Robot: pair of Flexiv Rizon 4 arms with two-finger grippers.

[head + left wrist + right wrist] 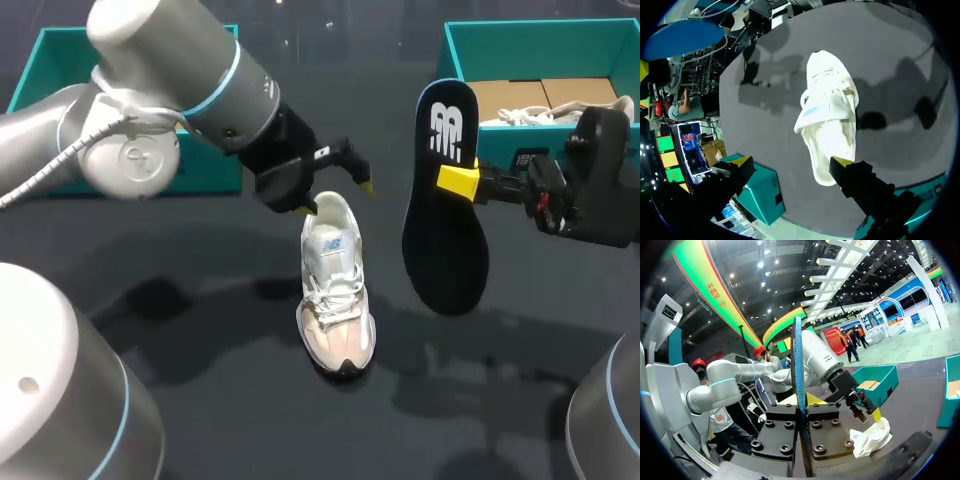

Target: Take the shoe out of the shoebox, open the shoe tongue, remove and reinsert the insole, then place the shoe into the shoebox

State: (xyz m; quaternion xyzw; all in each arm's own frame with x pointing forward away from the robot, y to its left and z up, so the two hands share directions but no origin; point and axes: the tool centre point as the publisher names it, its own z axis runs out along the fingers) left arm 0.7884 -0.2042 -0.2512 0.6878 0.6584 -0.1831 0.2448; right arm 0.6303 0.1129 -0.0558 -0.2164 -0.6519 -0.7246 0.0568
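**Head view**
- Shoe (337, 300): white, standing on its sole on the dark table (180, 330), toe towards me, tongue lifted with its label showing.
- Left gripper (338, 197): on my arm coming in from the left, hanging just above the shoe's heel end. The fingers are spread wide and hold nothing.
- Insole (445, 200): dark, clear of the table, hanging roughly upright just right of the shoe.
- Right gripper (462, 182): clamped on the insole's edge, about midway along its length.
- Shoebox (540, 40): teal, at the far right behind the insole. It holds brown card and something white I cannot identify.
- Teal box (35, 75): at the far left, behind my left arm.

**Left wrist view**
- The shoe lies ahead of the fingers, heel end nearest and just beside one yellow tip.
- The tips stand wide apart, and I see neither one gripping the shoe.
- The teal box sits beside the other finger.

**Right wrist view**
- The insole is seen edge-on, standing between my two fingers, with both pressed against it.
- Beyond it, my left arm's gripper hangs over the shoe's heel.
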